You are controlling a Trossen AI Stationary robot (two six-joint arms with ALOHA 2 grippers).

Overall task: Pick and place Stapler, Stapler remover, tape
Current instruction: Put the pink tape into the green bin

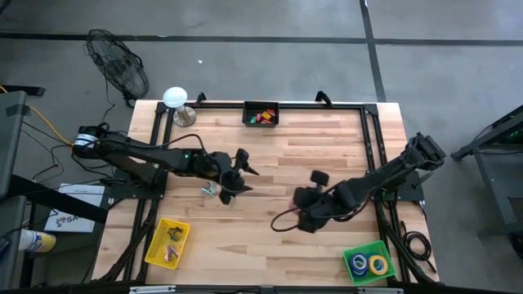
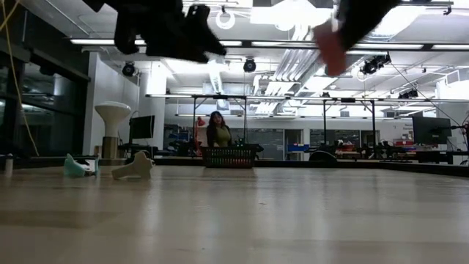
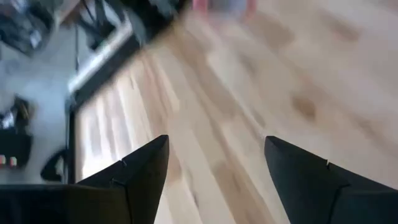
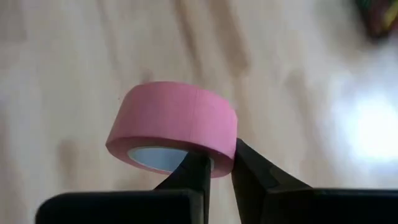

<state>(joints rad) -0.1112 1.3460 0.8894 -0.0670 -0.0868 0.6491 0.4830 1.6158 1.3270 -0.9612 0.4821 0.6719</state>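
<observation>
No writing is readable. The right claw (image 4: 219,163) pinches a smooth pink tape (image 4: 173,127) ring's wall; the left claw (image 3: 216,163) gapes empty above the pale wood-grain worktop (image 3: 261,93).

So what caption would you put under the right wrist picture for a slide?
The right gripper pinches the wall of a pink ring-shaped roll of tape, lifted above the pale wooden table.
</observation>
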